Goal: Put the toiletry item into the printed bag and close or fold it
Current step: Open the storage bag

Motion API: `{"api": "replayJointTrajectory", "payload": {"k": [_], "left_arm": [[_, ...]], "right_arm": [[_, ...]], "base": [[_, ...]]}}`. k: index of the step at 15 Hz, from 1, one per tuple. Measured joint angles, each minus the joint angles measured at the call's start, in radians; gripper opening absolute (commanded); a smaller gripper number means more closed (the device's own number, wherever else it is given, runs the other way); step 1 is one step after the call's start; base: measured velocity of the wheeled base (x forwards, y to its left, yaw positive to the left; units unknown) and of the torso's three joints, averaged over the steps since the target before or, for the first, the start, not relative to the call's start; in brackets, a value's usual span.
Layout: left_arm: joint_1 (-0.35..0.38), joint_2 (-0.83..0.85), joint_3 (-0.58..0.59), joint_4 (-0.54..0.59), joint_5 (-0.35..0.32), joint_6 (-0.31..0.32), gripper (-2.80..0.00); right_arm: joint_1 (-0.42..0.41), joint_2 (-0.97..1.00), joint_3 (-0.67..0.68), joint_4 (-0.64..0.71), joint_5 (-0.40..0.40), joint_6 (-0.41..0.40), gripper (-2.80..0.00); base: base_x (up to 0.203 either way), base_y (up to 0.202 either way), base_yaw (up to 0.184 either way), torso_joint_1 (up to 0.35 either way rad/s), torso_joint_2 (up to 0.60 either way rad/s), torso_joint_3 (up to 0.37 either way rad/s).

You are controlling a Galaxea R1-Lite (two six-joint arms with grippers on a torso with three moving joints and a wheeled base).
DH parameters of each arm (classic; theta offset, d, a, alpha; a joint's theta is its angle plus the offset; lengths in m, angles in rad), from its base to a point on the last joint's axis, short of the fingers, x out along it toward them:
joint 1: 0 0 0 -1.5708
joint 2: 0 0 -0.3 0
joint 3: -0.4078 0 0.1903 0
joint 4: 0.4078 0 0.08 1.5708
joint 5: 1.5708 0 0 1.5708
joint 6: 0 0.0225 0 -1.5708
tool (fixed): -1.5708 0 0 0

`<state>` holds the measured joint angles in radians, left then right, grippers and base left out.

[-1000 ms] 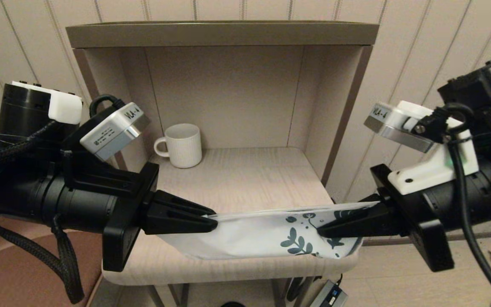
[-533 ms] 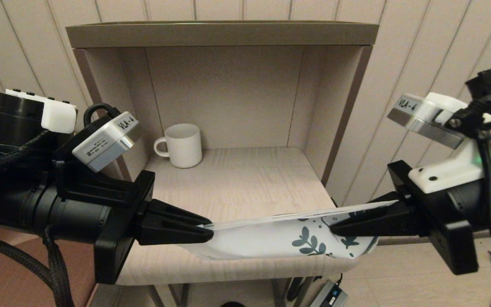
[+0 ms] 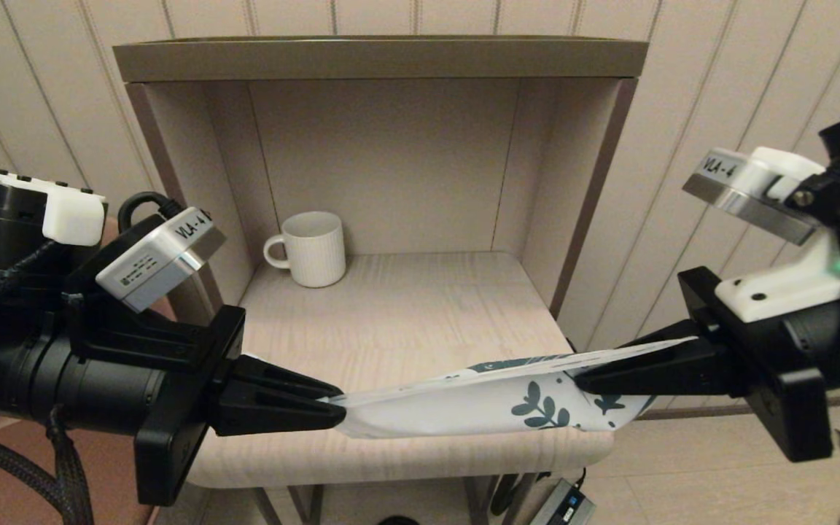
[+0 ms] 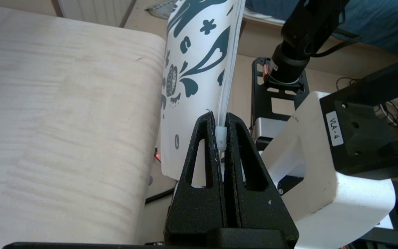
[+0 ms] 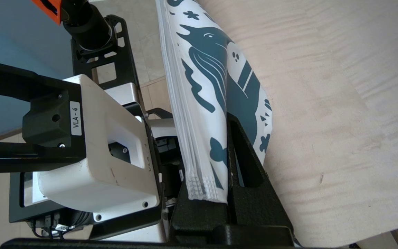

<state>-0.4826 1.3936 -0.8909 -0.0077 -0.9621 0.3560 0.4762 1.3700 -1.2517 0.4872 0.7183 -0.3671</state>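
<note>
Printed bag [image 3: 464,405] hangs stretched across lower centre of head view, over front edge of shelf [image 3: 405,306]. Left gripper [image 3: 340,414] clamped on its plain end lower left, right gripper [image 3: 579,379] clamped on leaf-print end at right. White mug [image 3: 308,248] sits back left.

Left wrist view: fingers [image 4: 204,155] pressed tight on the bag's zip slider [image 4: 220,137].

Right wrist view: bag edge pinched against finger [image 5: 244,166]. Toiletry item not visible.

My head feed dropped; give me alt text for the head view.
Left gripper and right gripper hold the printed bag stretched between them over the shelf's front edge. A white mug stands behind.
</note>
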Motion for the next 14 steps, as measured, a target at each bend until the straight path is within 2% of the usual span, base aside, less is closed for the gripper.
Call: {"api": "replayJointTrajectory", "payload": {"k": [2,3,10,14], "left_arm": [[0.001,0.003,-0.004,0.0,0.0,0.0,-2.8],[0.001,0.006,-0.005,0.0,0.002,0.0,0.0],[0.014,0.008,-0.009,-0.001,0.0,0.002,0.0],[0.134,-0.022,0.041,-0.009,0.0,0.003,0.0]], "right_arm": [[0.004,0.0,0.0,0.0,0.0,0.0,-2.8],[0.006,0.001,0.001,0.0,-0.001,0.0,-2.8],[0.001,0.012,0.004,-0.011,0.0,-0.003,-2.8],[-0.059,0.021,0.003,-0.014,0.014,-0.008,-2.8]], "base": [[0.0,0.0,0.0,0.0,0.0,0.0],[0.0,0.0,0.0,0.0,0.0,0.0],[0.0,0.0,0.0,0.0,0.0,0.0],[0.0,0.0,0.0,0.0,0.0,0.0]]}}
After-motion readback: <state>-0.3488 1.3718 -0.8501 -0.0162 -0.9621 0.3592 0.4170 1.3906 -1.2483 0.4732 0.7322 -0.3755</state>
